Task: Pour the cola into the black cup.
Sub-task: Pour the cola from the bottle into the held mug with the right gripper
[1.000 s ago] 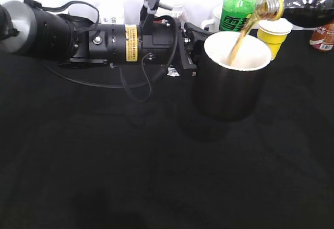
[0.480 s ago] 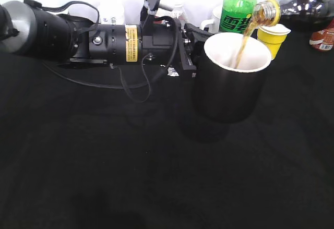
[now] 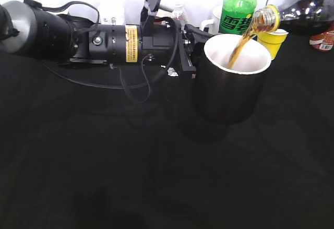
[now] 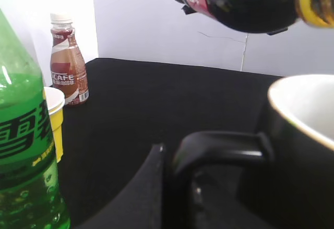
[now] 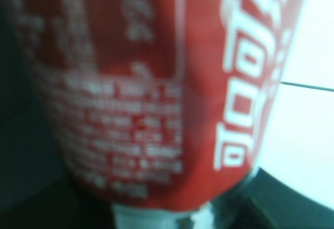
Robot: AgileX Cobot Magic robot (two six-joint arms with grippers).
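While the left fingers (image 3: 190, 51) clamp the black cup (image 3: 233, 80) by its handle to steady it above the bench (image 3: 130, 161), the cola (image 3: 297, 11), tipped above its rim and filling the right wrist view, streams in; right fingers unseen.

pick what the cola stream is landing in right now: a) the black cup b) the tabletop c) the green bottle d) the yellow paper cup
a, the brown stream leaves the tilted cola bottle and falls past the white rim into the black cup, which the left claw holds by its handle; the yellow cup sits behind, out of the stream's path.
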